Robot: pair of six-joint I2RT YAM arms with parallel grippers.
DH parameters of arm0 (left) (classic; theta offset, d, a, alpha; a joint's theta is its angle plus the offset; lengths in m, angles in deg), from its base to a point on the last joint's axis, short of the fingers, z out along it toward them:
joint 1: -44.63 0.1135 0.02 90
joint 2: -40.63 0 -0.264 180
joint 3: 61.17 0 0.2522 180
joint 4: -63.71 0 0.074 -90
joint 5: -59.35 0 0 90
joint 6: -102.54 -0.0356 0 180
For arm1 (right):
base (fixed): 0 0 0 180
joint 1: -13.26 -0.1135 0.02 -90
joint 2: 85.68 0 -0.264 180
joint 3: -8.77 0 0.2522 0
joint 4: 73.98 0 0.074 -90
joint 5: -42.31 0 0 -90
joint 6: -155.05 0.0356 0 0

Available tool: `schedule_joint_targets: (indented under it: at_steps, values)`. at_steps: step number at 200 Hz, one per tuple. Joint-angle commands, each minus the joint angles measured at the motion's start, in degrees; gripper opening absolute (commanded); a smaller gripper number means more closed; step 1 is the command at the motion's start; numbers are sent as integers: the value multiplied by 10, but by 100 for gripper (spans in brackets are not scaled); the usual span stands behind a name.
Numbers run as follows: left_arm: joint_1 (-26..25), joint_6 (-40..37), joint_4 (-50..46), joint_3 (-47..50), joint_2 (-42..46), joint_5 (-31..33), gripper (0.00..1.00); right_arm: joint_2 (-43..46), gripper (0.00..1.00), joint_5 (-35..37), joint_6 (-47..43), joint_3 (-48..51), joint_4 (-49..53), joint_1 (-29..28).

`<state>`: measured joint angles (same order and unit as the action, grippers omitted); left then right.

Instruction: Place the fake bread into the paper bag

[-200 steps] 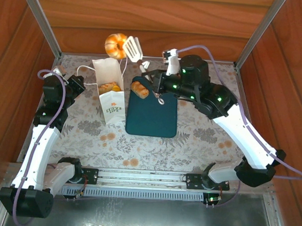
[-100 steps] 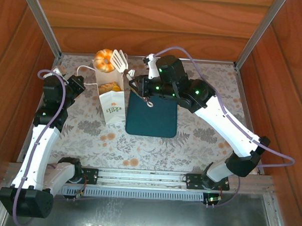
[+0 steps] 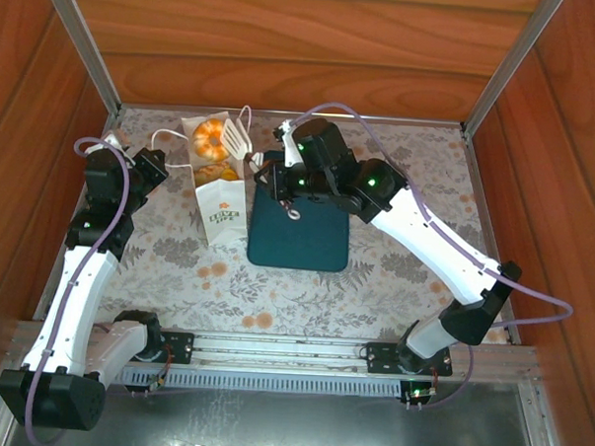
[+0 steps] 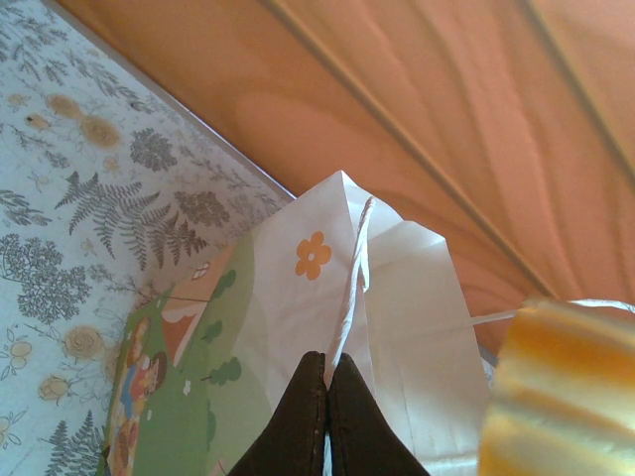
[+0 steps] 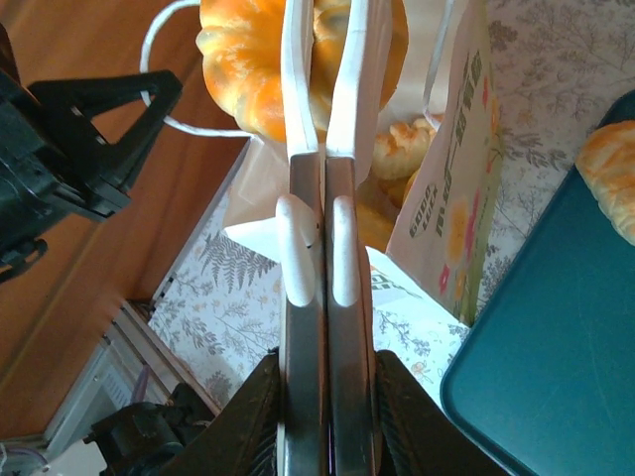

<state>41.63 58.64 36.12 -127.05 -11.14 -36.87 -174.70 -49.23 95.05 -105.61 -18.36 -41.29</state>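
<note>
1 ring bun (image 3: 210,136) in tongs (image 3: 240,135) over paper bag (image 3: 218,192), logo (image 3: 222,217) unreadable

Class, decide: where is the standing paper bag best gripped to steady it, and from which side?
Pinch the left handle cord of the paper bag from its left, as the left gripper does: it stands upright, and a side grip leaves the open mouth free.

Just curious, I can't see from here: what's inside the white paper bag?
Golden pastries lie inside the paper bag. A ring bun, held in white tongs, hangs over its mouth. The walls and bun hide anything deeper.
</note>
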Motion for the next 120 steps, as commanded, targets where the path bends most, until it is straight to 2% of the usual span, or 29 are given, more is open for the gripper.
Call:
schedule_joint_targets:
  at_steps: [1, 66, 120]
  values:
    - [4, -5, -7, -16, 8, 3, 0, 2, 27, 3, -13, 7, -13, -8]
    - [4, -4, -8, -16, 8, 2, 0, 1, 43, 2, -12, 6, -10, -13]
    - [4, -4, -7, -17, 7, 2, 0, 8, 39, -2, -12, -27, -5, -12]
